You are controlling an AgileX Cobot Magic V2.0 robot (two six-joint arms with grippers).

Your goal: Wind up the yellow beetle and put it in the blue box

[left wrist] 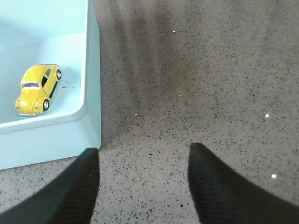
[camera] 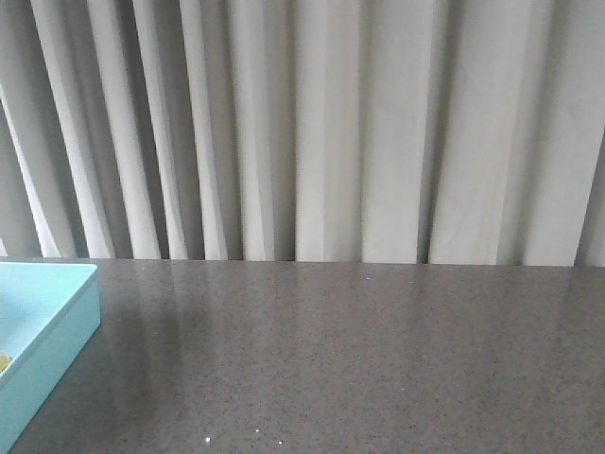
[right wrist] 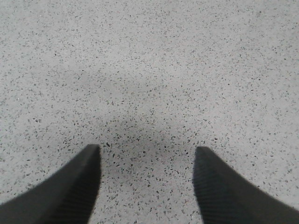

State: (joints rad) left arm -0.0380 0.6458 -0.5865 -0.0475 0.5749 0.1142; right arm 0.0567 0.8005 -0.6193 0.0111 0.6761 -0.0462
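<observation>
Yellow beetle (left wrist: 38, 89) sits on its wheels inside the blue box (left wrist: 91, 70), close to the box corner, touching neither wall as far as the left wrist view shows. Front view catches only the box corner (camera: 66, 317) at about 8 o'clock, with a yellow speck at the frame edge that is likely the car.

Left gripper (left wrist: 142, 179) is spread wide with nothing between its fingers, hovering over the bare table (left wrist: 196, 84) just outside the box wall. Right gripper (right wrist: 147, 179) is also spread and empty, over plain speckled tabletop, well apart from the box.

Handling guess: the car looks small, light, hard and glossy, so it is probably slippery on the rounded roof and free to roll on its wheels. Best hold looks to be across the flat sides at the doors, between the wheels, not over the roof or bumpers.

In the way: the low box wall next to the car leaves little finger room on that side. Grey curtain (camera: 312, 123) hangs behind the table, no obstacle
</observation>
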